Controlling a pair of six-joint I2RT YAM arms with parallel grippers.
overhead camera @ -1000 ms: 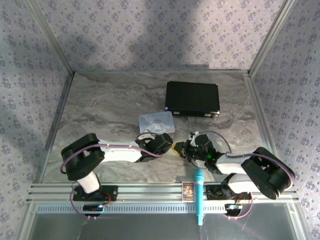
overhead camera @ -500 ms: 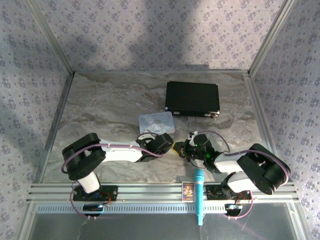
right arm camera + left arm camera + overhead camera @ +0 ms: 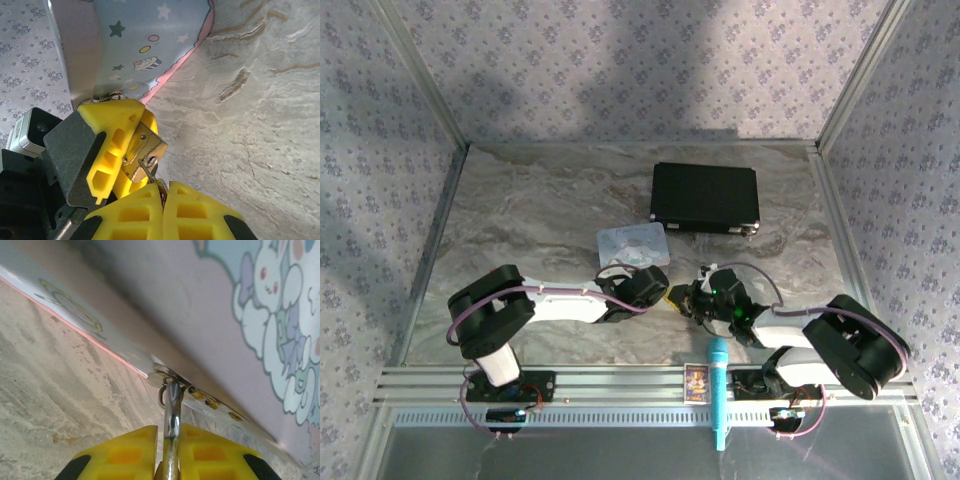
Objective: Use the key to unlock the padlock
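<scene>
While left end effector [image 3: 170, 447] clamps padlock [image 3: 146, 149], opposing right end effector [image 3: 163, 189] pinches key [image 3: 147, 169].

Grey marbled tabletop [image 3: 540, 200] bounded by pale lilac floral-print walls [image 3: 620, 60] and slanted aluminium corner posts [image 3: 420, 75]; soft shadows cross the rear wall.

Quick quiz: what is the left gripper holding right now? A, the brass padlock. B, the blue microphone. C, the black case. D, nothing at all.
A: the right wrist view shows the yellow fingers of the left gripper clamped on the brass padlock.
</scene>
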